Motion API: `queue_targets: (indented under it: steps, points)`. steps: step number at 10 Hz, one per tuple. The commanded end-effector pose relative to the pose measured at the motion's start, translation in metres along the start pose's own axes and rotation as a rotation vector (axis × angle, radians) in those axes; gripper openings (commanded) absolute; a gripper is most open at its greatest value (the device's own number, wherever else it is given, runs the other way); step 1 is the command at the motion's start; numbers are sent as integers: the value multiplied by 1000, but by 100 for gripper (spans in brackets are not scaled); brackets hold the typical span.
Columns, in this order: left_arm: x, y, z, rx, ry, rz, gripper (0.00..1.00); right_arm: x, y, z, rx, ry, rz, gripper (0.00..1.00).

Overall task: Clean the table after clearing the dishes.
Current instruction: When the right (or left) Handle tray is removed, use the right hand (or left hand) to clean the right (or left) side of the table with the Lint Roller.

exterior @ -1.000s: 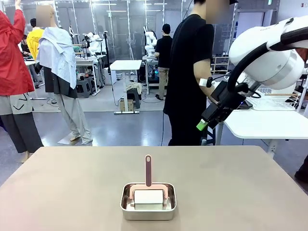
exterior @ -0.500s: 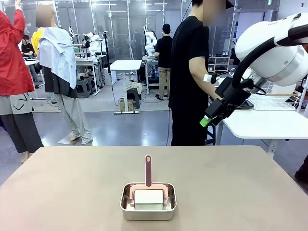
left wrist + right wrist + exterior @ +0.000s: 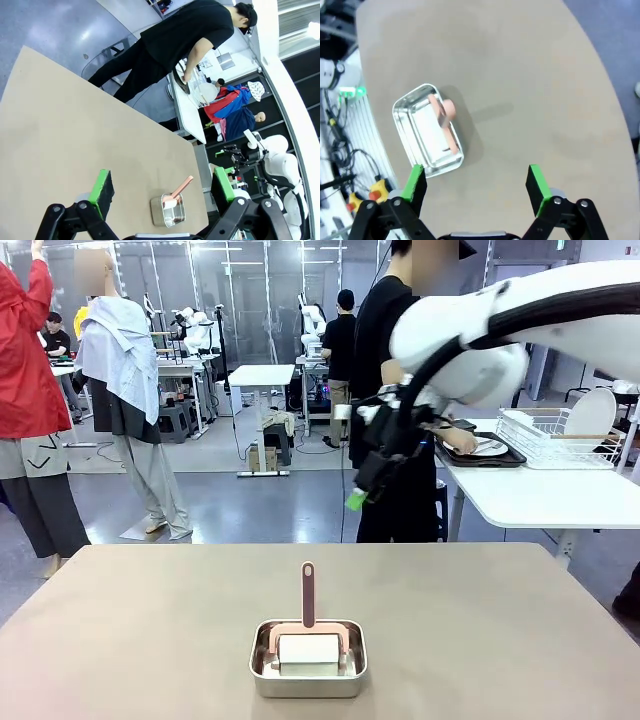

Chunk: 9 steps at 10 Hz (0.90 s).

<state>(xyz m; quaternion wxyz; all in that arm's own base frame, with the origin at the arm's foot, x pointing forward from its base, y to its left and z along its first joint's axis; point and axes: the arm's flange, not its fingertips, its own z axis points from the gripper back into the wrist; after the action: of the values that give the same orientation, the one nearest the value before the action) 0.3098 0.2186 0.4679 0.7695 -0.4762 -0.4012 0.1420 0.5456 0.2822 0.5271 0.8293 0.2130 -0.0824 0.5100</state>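
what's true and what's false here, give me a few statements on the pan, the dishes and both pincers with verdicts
1. The pink-handled roller sits in the steel pan on the beige table. True.
2. The right pincer is shut on the roller's handle. False: its jaws are open and empty, up in the air above the table.
3. Dishes are stacked beside the pan. False: a dark tray with a plate lies on the white side table, where a person stands.
4. The left pincer is open and holds nothing. True.
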Motion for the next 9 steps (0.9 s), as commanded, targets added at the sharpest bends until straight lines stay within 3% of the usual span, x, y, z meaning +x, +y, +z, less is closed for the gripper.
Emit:
queue_targets:
  steps: [1,3,4,5,9]
  points:
    - [1,-1,4,4,14,13,100,28,-5,-10,10,98,116,100]
    - [1,-1,4,4,14,13,100,46,1,-49,44,213,168,100]
    - [1,-1,4,4,14,13,100,52,5,-58,17,245,193,100]
    - [1,-1,4,4,14,13,100,61,11,-70,96,240,259,100]
    - [1,-1,4,4,14,13,100,79,28,-111,150,379,387,100]
